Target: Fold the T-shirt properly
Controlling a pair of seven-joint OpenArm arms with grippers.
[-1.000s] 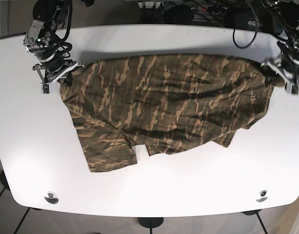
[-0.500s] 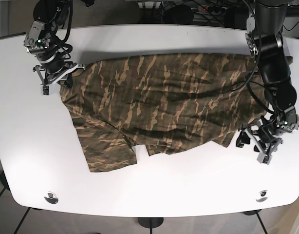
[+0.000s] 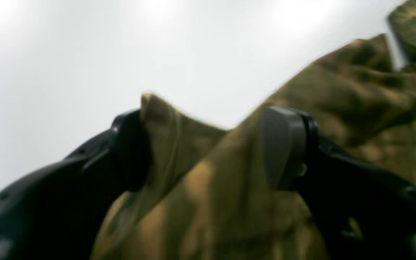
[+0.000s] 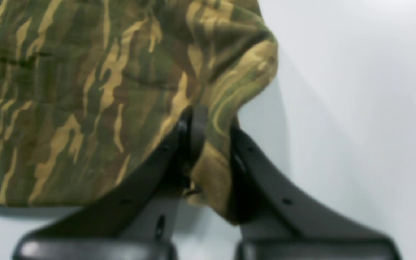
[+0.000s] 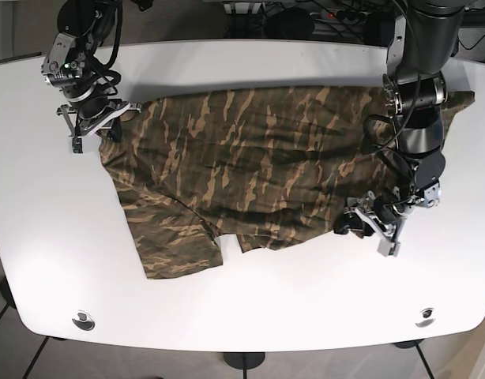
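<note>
One camouflage T-shirt (image 5: 258, 170), soft wrinkled cloth in olive, brown and tan streaks, lies spread across the middle of the smooth white rounded table (image 5: 250, 304), one sleeve flat at lower left of the base frame. Right end effector (image 5: 95, 125), upper left, has its black fingers pinched narrow on a bunched shirt corner. Left end effector (image 5: 369, 221), lower right, sits wide with a fold of the shirt's edge between its pads (image 3: 284, 148).
</note>
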